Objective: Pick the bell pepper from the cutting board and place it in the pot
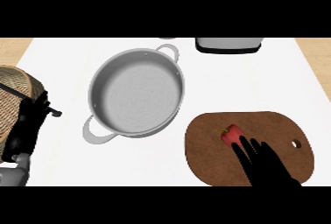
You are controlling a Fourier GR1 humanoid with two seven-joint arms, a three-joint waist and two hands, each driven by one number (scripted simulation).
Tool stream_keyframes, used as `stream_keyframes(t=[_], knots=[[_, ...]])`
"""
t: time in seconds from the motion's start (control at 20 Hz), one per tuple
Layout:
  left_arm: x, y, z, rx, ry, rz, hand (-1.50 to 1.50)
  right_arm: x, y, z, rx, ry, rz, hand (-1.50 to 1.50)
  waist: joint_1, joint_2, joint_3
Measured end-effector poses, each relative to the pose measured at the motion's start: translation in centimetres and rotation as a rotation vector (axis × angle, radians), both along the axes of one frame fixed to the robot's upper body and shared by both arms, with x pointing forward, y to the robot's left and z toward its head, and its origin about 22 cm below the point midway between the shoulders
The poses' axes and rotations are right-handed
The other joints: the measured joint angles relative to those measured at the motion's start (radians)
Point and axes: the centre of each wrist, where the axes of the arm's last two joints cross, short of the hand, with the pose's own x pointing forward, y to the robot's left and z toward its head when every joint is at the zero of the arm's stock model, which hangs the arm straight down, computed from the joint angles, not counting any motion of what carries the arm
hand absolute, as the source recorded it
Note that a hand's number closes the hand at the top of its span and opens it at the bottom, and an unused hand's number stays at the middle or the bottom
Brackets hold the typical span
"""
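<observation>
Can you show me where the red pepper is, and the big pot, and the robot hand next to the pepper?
bell pepper (231, 133): head view, on its red body.
pot (137, 94): head view, on its bare inside bottom.
right robot hand (266, 162): head view, on the back of the hand.

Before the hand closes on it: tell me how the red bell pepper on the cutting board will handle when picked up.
The bell pepper looks small beside the right hand, so probably light. Its skin looks smooth, so it may slip between fingers. It lies on its side on the flat cutting board; its rounded body might roll if nudged.
</observation>
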Motion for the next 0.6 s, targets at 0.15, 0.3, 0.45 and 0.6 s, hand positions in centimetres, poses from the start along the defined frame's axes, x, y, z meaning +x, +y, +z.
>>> stream_keyframes(t=[0.15,0.3,0.45,0.6], knots=[[0.2,0.1,-0.1,-0.003,-0.001,-0.007,0.00,0.7,1.1,0.6,-0.021,0.030,-0.040,-1.50,0.000,0.000,0.001],[0.1,0.2,0.0,0.000,0.000,-0.007,0.00,2.1,1.1,0.3,-0.023,0.043,-0.065,-1.50,0.000,0.000,0.002],[0.3,-0.2,0.0,-0.003,0.002,-0.004,0.00,3.5,1.0,-0.4,-0.024,0.058,-0.081,-1.50,0.001,0.000,0.003],[0.3,-0.2,-0.1,-0.006,0.002,0.001,0.00,4.3,1.2,-1.2,-0.035,0.069,-0.094,-1.50,0.000,0.000,0.003]])
